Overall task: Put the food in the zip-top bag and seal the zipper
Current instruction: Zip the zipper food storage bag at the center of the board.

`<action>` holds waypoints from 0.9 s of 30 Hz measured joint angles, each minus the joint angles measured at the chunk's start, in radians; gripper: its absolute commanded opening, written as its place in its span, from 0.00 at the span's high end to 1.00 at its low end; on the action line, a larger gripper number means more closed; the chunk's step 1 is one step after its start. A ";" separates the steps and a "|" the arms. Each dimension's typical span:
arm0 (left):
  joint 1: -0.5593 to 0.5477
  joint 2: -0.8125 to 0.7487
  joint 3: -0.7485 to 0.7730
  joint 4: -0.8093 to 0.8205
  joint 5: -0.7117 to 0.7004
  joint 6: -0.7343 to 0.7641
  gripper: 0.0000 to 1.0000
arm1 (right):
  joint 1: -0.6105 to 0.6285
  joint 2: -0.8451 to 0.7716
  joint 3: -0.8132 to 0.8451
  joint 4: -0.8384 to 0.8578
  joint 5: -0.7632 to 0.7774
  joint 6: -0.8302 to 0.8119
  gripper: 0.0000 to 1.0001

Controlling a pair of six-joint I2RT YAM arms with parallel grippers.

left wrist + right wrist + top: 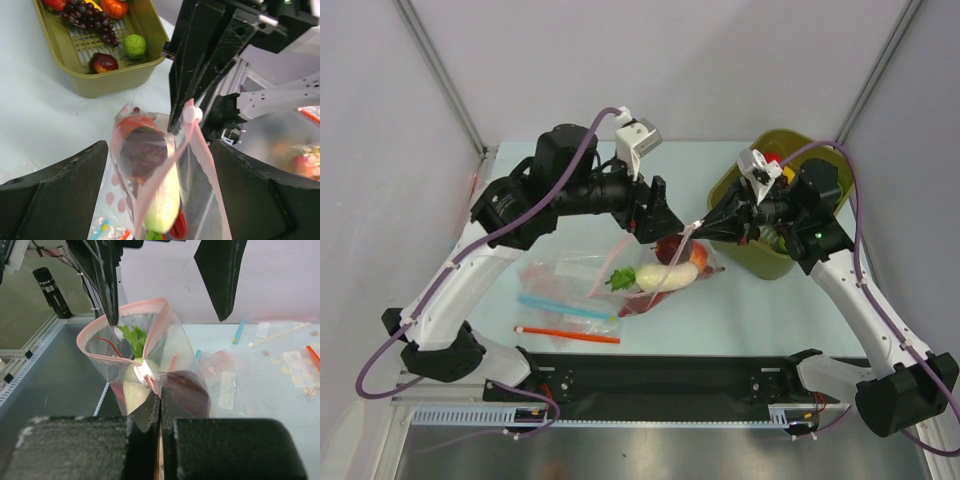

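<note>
— Where's the zip-top bag (pixel 176 340)?
— Middle of the overhead view, just below both grippers, with the olive-green basket (pixel 115 82) to its right. Its mouth gapes: in the right wrist view the pale pink zipper (pixel 135 304) makes an open loop.
— What's inside?
— The white radish (pixel 665 277), leaves toward the left, and the dark red apple (pixel 186 395) against it. A red piece (pixel 178 226) shows under the radish; I can't tell what it is.
— The right gripper (pixel 160 410)?
— Clamped tight on the zipper's near end, the white slider (pixel 146 372) just past its fingertips.
— And the left gripper (pixel 655 222)?
— Jaws spread wide, holding nothing. One finger's tip meets the loop's far side, upper left in the right wrist view; the other hangs well apart.
— Anything else?
— Flat clear bags (pixel 565 272) at lower left overhead, one with a blue strip (pixel 560 305), one with an orange-red strip (pixel 568 335).
</note>
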 measured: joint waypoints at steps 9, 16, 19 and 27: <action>-0.126 0.118 0.089 -0.016 -0.116 0.106 0.16 | 0.028 0.000 0.037 -0.099 0.052 0.016 1.00; -0.192 0.149 0.108 -0.021 -0.182 0.156 0.49 | 0.033 0.000 0.061 -0.161 0.068 0.015 1.00; -0.195 0.150 0.108 -0.022 -0.205 0.177 0.61 | 0.033 0.000 0.062 -0.169 0.068 0.015 1.00; -0.201 0.146 0.108 -0.019 -0.229 0.193 0.73 | 0.033 0.001 0.062 -0.174 0.076 0.013 1.00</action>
